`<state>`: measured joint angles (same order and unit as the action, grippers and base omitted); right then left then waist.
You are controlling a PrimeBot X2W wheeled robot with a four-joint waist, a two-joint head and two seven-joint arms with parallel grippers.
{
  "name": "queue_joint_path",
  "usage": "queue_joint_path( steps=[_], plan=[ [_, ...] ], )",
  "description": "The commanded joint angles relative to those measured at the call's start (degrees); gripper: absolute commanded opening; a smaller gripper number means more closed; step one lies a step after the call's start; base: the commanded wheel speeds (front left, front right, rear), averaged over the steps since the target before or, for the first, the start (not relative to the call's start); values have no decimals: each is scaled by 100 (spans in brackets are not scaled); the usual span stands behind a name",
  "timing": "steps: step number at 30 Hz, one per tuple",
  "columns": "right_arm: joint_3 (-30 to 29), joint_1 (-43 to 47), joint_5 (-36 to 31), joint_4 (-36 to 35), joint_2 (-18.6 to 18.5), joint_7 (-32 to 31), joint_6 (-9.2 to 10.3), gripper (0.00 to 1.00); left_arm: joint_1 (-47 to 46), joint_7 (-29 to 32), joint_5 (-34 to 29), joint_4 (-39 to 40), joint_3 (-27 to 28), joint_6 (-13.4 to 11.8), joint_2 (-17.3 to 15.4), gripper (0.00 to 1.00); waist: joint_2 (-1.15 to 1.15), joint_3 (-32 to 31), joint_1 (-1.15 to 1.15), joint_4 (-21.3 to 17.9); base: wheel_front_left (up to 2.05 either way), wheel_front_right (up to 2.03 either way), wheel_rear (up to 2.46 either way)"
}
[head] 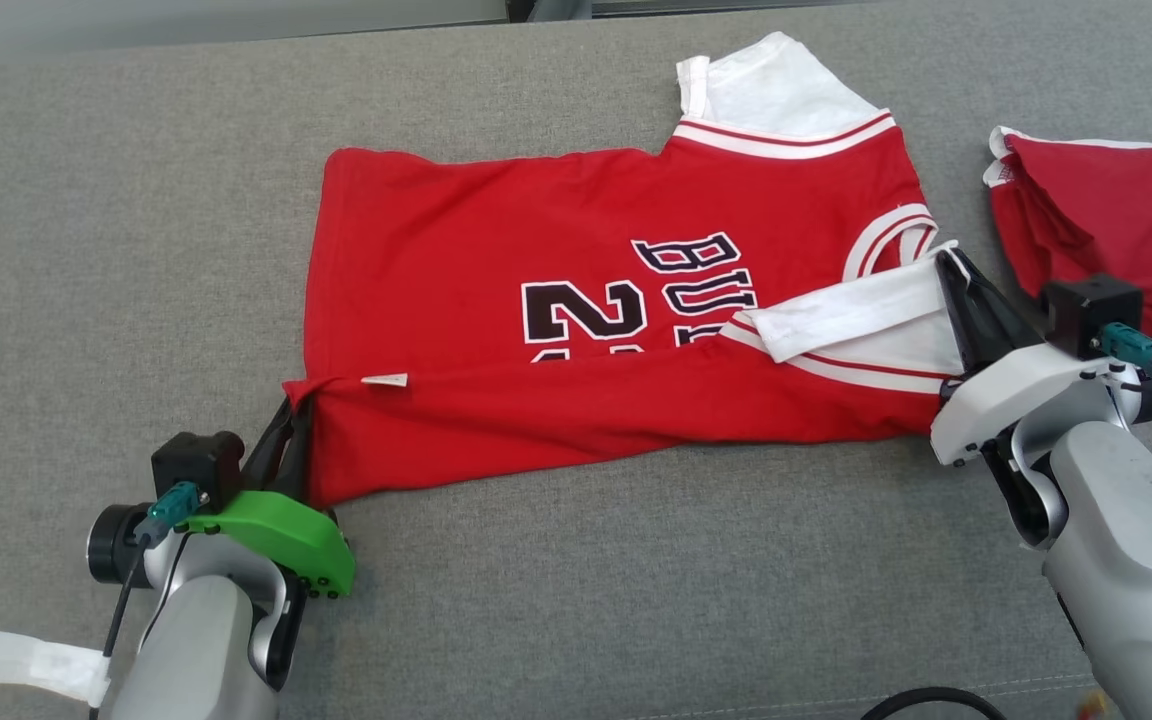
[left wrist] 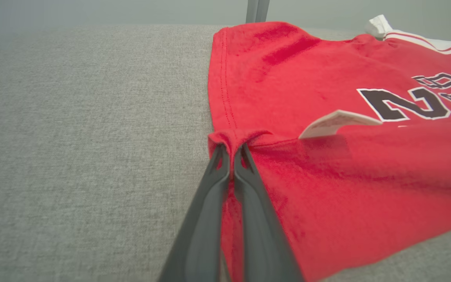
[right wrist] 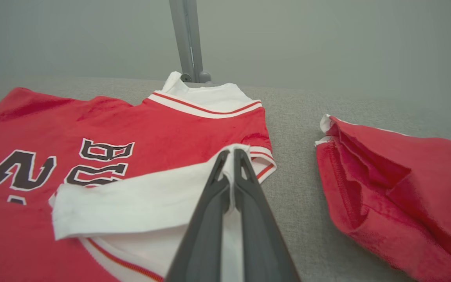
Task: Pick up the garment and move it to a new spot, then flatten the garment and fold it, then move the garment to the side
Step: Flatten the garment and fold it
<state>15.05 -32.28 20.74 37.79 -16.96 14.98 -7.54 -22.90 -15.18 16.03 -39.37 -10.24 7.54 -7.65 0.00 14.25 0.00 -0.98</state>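
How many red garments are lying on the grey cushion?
2. The jersey with the number lies spread in the middle. A second red garment lies crumpled to its right, apart from it and cut off by the picture's edge. Others may lie out of view.

A: Place type?
B: Looked like a lab or test rig. Grey fabric-covered worktop point(head: 86, 200), plain grey wall point(right wrist: 327, 39) behind it, bare metal post point(right wrist: 187, 35) at the far edge.
A: Certain?
B: No, best read only.
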Motion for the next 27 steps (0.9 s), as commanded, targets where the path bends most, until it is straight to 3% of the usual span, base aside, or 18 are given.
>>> queue_joint_path(
  steps=[1,5,6,7,8,9,17,27],
  plan=[
    [4,-99,-51,42,16,21,11,0,-143,6,-53,-32,32,-11,14,0,0,89,0,19,0,0,0],
    [-7,-251,-138,141,67,21,11,0,-304,6,-107,-99,72,-11,69,0,0,224,0,46,0,0,0],
    [-45,-277,-113,168,91,21,11,44,-325,6,-112,-113,67,-11,87,0,0,242,0,50,0,0,0],
    [-70,-295,-73,227,111,21,11,100,-360,6,-97,-78,93,-11,109,6,0,258,0,56,0,0,0],
    [-121,-335,-55,235,130,21,11,100,-388,5,-79,-11,147,-11,120,44,0,275,0,61,0,0,0],
    [-175,-373,-77,226,131,21,11,100,-385,5,-92,41,193,-11,132,100,0,288,0,64,0,0,0],
    [-1328,231,-482,-748,400,16,10,100,94,6,-462,631,705,-12,290,100,0,170,0,97,0,0,0],
    [-1250,1493,-283,-781,559,16,10,100,947,6,-489,1008,1084,-12,456,100,0,-108,0,-27,0,0,0]
  ],
)
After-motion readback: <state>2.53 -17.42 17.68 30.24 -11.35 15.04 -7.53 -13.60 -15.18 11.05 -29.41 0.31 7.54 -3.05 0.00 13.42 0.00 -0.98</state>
